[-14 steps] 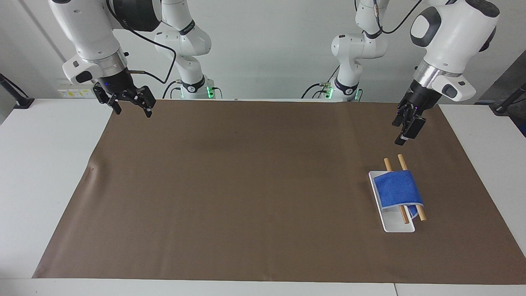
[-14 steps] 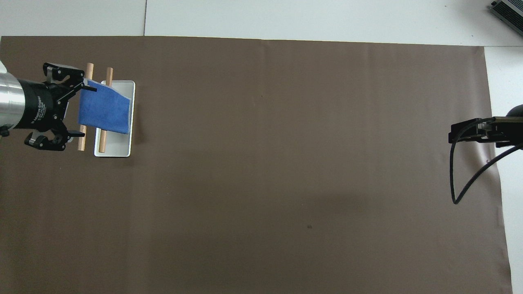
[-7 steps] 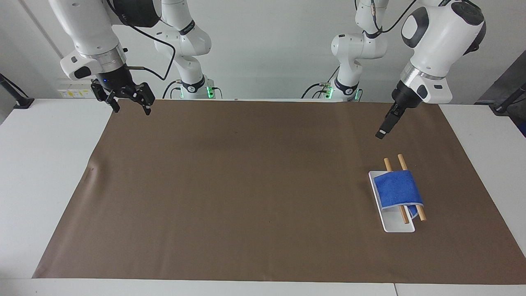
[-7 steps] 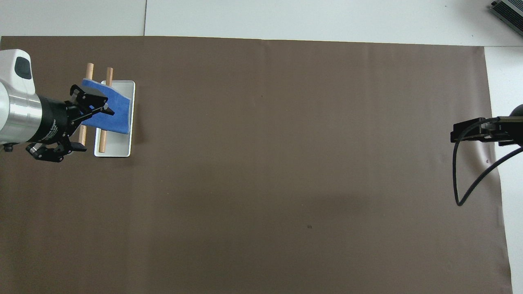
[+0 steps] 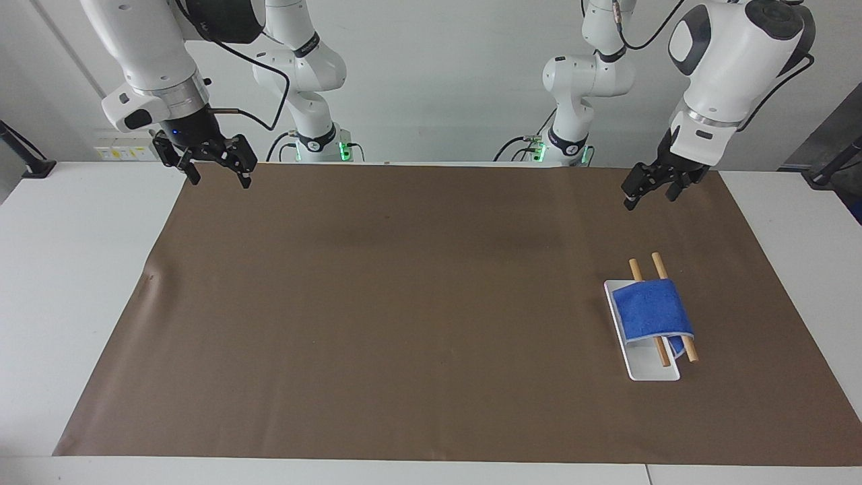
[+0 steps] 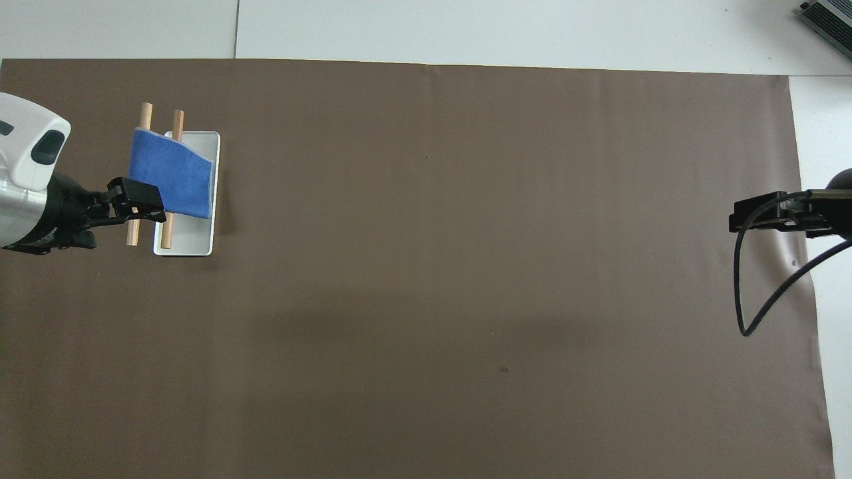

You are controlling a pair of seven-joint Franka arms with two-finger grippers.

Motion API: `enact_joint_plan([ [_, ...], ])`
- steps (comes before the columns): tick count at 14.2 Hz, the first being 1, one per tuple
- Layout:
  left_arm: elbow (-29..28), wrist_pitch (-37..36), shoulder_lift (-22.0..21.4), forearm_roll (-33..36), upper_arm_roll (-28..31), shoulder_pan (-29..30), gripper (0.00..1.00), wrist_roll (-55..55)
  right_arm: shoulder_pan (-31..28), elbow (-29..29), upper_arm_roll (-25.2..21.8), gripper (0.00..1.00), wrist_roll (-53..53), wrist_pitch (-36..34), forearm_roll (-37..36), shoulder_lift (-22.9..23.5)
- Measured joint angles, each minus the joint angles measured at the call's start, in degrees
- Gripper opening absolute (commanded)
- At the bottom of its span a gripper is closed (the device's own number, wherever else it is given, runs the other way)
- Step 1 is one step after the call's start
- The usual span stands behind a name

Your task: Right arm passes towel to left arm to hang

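Towel (image 5: 654, 308) draped over two wooden dowels (image 5: 659, 266) on a small white rack base (image 5: 650, 372), toward the left arm's end of the worktop (image 5: 404, 323). Blue cloth hanging across both rods, one edge dropping down onto the base; no gripper touching it. Hanging judged done, or nearly so.

Left gripper (image 5: 654, 185) up in the air over the brown mat (image 5: 377, 377), apart from the rack and holding nothing. Fingers look spread, a gap showing between them in the facing view. In the overhead view the left gripper (image 6: 136, 205) overlaps the towel's corner (image 6: 172, 173), but only by sight line; facing view shows clear air between the two.

Right gripper (image 5: 210, 165) over the mat's edge at the right arm's end, well apart from the towel, waiting. Fingers spread wide, nothing between them.

Step in hand, as judged: clearing the left arm away from the rack. To do it well: rise first, sideways only once well above the dowel ends, so no finger catches the cloth or knocks a rod. Rack light and unfixed by the look of it, so any snag could drag it or pull the towel off. Worth checking the drape sits across both rods and not bunched on one.
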Motion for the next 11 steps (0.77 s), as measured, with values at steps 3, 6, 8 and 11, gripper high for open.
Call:
enact_joint_plan([
  [3, 2.3, -0.58, 0.03, 0.8, 0.06, 1.43, 1.0, 7.68, -0.04, 0.0, -0.05, 1.0, 0.0, 0.0, 0.0, 0.0],
  [6, 5.56, -3.43, 1.09, 0.87, 0.09, 2.73, 1.0, 10.98, -0.05, 0.0, -0.06, 1.0, 0.0, 0.0, 0.0, 0.0],
  [8, 9.43, -6.99, 2.8, 0.88, 0.08, 2.79, 1.0, 12.44, -0.05, 0.0, -0.06, 1.0, 0.0, 0.0, 0.0, 0.0],
  [11, 13.58, -10.04, 5.15, 0.89, 0.08, 3.52, 1.0, 14.28, -0.05, 0.0, -0.06, 1.0, 0.0, 0.0, 0.0, 0.0],
])
